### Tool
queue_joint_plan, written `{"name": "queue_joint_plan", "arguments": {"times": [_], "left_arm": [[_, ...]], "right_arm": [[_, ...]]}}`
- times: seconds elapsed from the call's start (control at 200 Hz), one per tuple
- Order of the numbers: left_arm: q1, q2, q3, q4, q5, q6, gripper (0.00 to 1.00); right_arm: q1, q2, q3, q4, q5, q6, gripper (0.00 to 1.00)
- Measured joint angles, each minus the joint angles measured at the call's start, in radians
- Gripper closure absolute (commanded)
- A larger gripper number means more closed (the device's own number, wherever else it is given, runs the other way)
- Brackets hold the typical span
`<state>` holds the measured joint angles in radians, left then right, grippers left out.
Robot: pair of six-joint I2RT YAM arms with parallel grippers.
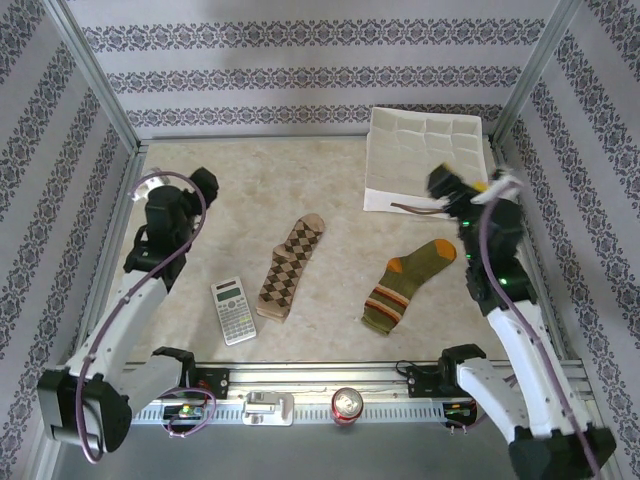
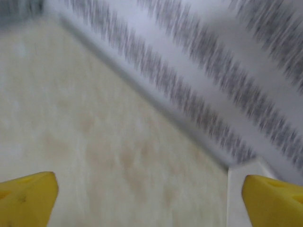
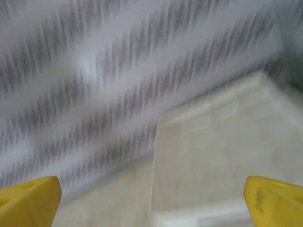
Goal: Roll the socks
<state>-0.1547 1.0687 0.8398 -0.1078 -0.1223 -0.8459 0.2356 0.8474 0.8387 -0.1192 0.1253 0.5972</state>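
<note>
Fingers [image 2: 28, 196] of my left gripper [image 1: 203, 182] are standing wide apart with nothing between them, and my right gripper [image 1: 447, 186] is gaping just as wide, equally empty. I am holding the left one over bare table [image 1: 340, 200] at the far left. The right one is hanging at the near edge of a white storage box [image 1: 425, 140] at the far right.

Neither is touching a sock. The argyle sock [image 1: 290, 268] is lying flat mid-table, just beside a grey calculator [image 1: 233, 310]. The green sock [image 1: 405, 285] is lying flat to its right, apart from it and near my right arm, with its striped end toward the near edge.

As I judge it, the trouble is waiting in the pickup. The fabric is lying thin and flat, so my fingers could skid over it and pinch nothing, or bunch it instead of starting a roll. The calculator is sitting so near the argyle sock that a sweep there could drag it along. With the socks lying separately, a roll could slacken once I am letting go.

The overhead view is giving me both socks, the calculator and a drinks can [image 1: 347, 403] on the near rail. My wrist cameras are giving me smeared patterned wall and yellow fingertips. The left one is adding pale tabletop, and the right one the box's corner up close.
</note>
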Motion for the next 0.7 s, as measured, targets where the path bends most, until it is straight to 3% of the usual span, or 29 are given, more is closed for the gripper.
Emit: {"name": "queue_joint_plan", "arguments": {"times": [0.15, 0.25, 0.335, 0.49, 0.699], "left_arm": [[-0.174, 0.126, 0.020, -0.231, 0.143, -0.079, 0.36], [-0.274, 0.155, 0.018, -0.312, 0.223, -0.119, 0.53], [-0.337, 0.200, 0.002, -0.321, 0.271, -0.150, 0.58], [-0.415, 0.341, -0.023, -0.317, 0.336, -0.196, 0.59], [-0.478, 0.517, -0.034, -0.187, 0.402, -0.267, 0.63]], "right_arm": [[0.370, 0.180, 0.060, -0.286, 0.027, -0.058, 0.19], [0.531, 0.254, 0.114, -0.393, 0.050, -0.086, 0.35], [0.590, 0.323, 0.146, -0.433, 0.051, -0.095, 0.40], [0.650, 0.423, 0.151, -0.455, 0.024, -0.104, 0.40], [0.666, 0.382, 0.098, -0.389, -0.038, -0.163, 0.41]]}}
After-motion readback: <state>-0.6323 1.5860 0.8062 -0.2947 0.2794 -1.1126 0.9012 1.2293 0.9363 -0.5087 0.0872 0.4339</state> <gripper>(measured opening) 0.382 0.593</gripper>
